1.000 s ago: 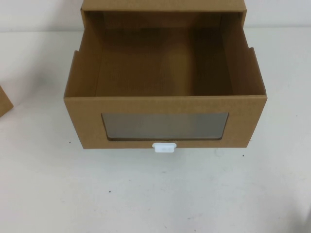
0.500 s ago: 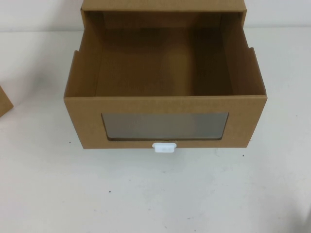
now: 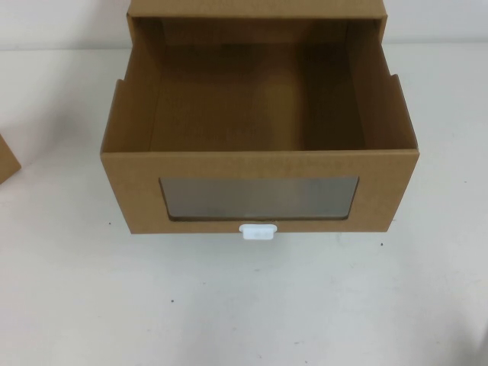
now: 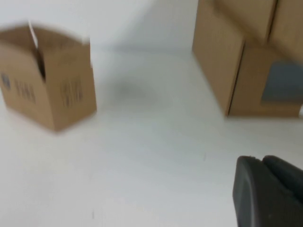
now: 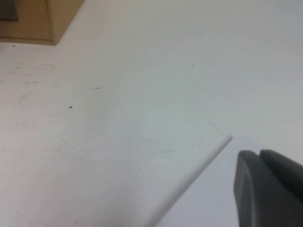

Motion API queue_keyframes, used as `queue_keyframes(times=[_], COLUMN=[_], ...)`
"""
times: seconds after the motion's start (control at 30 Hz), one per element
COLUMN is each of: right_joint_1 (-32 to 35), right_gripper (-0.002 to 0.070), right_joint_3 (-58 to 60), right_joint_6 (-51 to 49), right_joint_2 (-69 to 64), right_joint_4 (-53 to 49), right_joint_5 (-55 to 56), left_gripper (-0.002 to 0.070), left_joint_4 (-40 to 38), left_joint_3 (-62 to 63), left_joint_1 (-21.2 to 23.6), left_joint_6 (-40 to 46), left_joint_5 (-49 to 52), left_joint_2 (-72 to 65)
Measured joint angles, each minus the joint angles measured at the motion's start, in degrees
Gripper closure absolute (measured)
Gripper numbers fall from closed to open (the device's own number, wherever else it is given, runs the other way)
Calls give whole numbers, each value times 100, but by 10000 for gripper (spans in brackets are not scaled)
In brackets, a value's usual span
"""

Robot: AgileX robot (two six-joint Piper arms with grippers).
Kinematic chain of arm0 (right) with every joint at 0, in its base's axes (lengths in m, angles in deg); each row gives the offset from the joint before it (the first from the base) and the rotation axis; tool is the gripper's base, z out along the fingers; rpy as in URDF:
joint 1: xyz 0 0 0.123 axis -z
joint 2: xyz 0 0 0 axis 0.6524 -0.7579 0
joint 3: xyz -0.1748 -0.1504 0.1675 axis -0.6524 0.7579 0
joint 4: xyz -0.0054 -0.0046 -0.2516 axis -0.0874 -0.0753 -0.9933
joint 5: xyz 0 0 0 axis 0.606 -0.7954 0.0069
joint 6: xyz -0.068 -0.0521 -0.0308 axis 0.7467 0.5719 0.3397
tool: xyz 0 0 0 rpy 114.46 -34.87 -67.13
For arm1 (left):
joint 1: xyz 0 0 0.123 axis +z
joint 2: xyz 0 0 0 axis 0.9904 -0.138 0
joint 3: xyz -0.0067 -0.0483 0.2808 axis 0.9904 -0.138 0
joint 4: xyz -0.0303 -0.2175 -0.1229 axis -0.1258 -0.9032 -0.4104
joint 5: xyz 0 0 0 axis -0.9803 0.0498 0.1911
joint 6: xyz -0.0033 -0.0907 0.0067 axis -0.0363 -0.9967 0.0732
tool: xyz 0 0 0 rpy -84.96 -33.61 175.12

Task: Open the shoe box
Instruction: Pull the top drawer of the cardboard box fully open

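Observation:
The brown cardboard shoe box [image 3: 130,191] stands mid-table, and its drawer is slid out toward me from the outer sleeve [image 3: 255,8]. The inside of the drawer is empty. Its front panel has a clear window [image 3: 259,197] and a white pull tab [image 3: 258,231] at the bottom edge. Neither arm shows in the high view. In the left wrist view my left gripper [image 4: 260,161] is shut on nothing, above the table and off to the left of the box [image 4: 222,61]. My right gripper [image 5: 259,153] is shut and empty too, well away from the box corner [image 5: 33,19].
A smaller printed cardboard box [image 4: 52,80] stands on the table to the left, and its corner shows at the high view's left edge [image 3: 6,160]. The white tabletop [image 3: 252,305] lies in front of the drawer. A straight edge [image 5: 199,165] runs diagonally near the right gripper.

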Motion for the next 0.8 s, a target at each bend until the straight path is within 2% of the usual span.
queue_keyframes(times=[0.2,0.37,0.8], right_joint_1=[0,0,0], right_gripper=[694,694,694], right_joint_3=[0,0,0], right_joint_6=[0,0,0], right_joint_2=[0,0,0], right_joint_4=[0,0,0], right_joint_5=[0,0,0], left_gripper=[680,680,680], left_joint_4=[39,70,70], left_joint_3=[-624,-628,-628], left_joint_1=[23,23,23], left_joint_6=[-22,30,362], left_joint_5=[-18,317,340], left_joint_2=[110,113,113])
